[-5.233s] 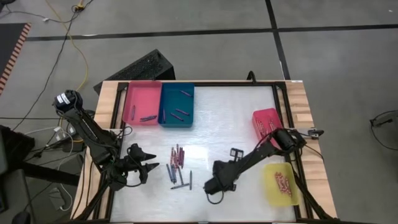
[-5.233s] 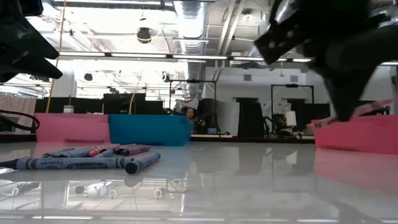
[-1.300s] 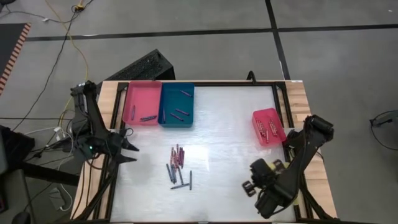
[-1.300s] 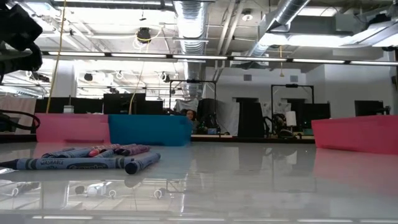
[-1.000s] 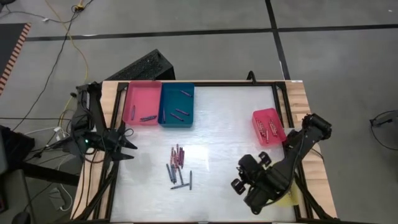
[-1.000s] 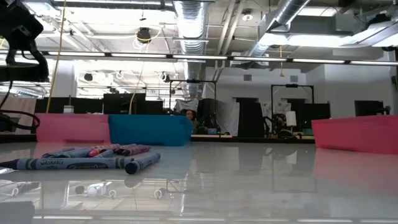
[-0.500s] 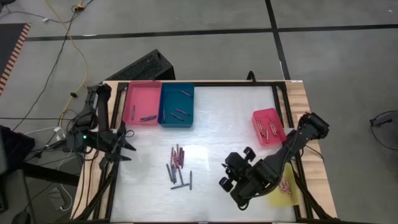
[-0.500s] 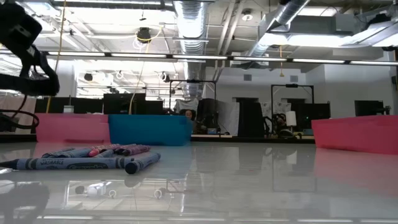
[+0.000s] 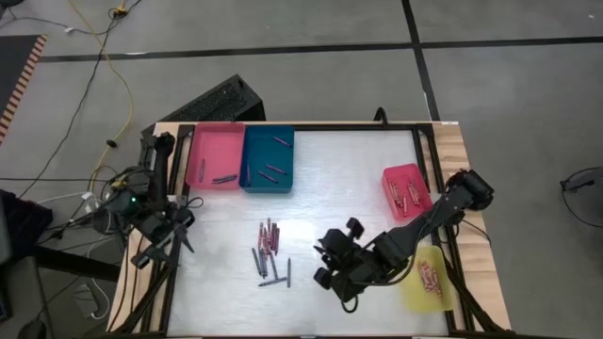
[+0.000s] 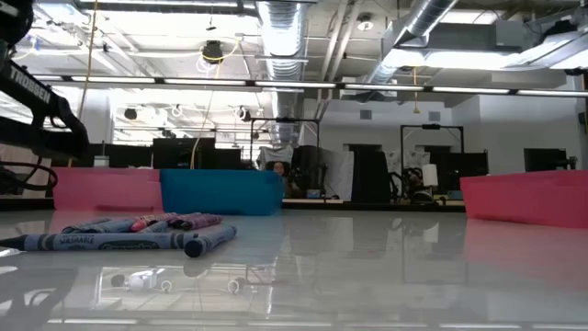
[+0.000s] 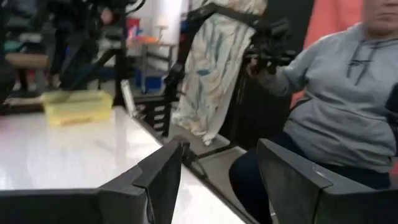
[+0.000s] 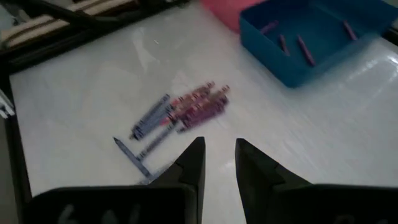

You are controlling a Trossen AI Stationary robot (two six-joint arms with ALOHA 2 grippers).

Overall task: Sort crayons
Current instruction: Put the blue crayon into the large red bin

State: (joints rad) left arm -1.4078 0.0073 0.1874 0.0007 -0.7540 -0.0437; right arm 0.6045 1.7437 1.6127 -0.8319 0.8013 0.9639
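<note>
Bare tabletop all round my right gripper [image 9: 323,265], near the front edge of the table [image 9: 358,169].
Its fingers [image 12: 189,163] stand slightly apart, holding nothing, aimed at the loose crayons [image 9: 268,250] lying mid-table toward the left: thin red, pink and grey-blue sticks in a ragged cluster. My left gripper [image 11: 217,180] hangs over the left edge, jaws wide and empty, facing a seated person [image 11: 336,112].

High view: straight down over whole tabletop [image 9: 358,179]. Low view: table height, level across, crayons [image 10: 129,234] close. Left wrist: faces off table edge toward seated person [image 11: 339,106]. Right wrist: down at same crayon pile.
</note>
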